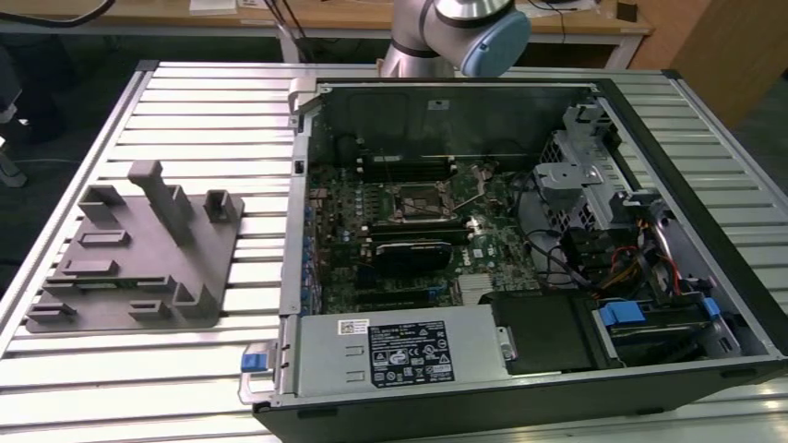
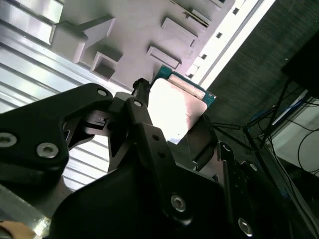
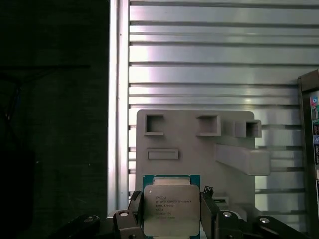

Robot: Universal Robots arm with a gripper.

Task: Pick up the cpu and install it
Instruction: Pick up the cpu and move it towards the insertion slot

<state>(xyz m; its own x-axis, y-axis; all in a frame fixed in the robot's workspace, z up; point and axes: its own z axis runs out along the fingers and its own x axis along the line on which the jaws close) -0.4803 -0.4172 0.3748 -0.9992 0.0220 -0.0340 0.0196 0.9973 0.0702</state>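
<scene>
First wrist view shows the black pincer [image 3: 172, 218] clamped on the edges of the flat square silver-topped cpu [image 3: 172, 201], held clear of the grey plastic fixture tray [image 3: 194, 144]. An edge-only grip may let it slip or tilt.

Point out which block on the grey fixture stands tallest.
The long fin near the fixture's middle; it rises well above the low blocks around it.

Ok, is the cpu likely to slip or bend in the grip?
Probably stiff: the cpu looks a flat metal-topped plate. Its shiny lid could be slippery, since the tool pinches only its edges. Likely light, being thin.
</scene>
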